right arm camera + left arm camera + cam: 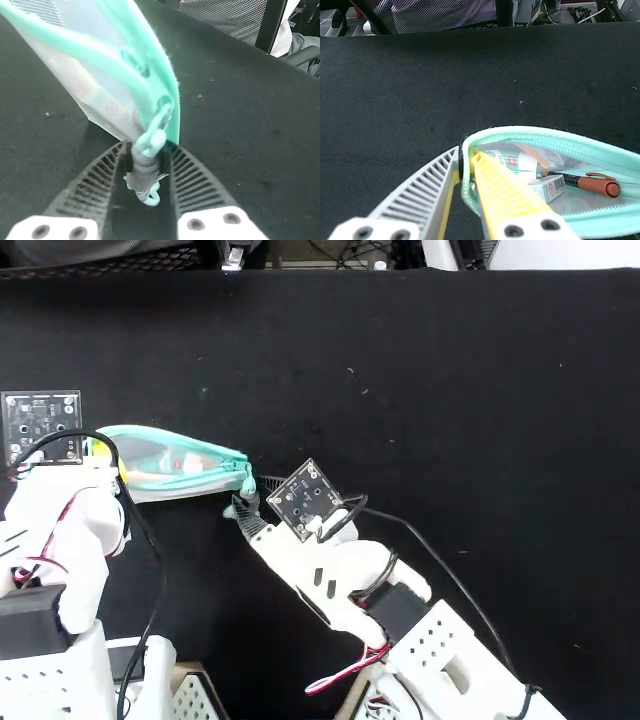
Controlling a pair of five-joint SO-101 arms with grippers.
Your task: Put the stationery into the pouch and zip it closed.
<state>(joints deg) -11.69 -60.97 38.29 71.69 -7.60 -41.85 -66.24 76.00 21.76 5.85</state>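
The pouch [560, 142] is mint green with milky see-through sides, on a black counter [450, 370]. Its pen [592, 184] is rust-red and black. The left tool [465, 157] is yellow and white, the right tool [146, 147] black.

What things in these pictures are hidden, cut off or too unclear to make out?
- High view: the left arm covers the left end of the pouch; the things inside are too small to name.
- Left wrist view: the yellow jaw of the left gripper covers some contents beside the pen; the picture's edge cuts off the pouch's far end.
- Right wrist view: the pouch's cloudy wall blurs whatever lies inside.
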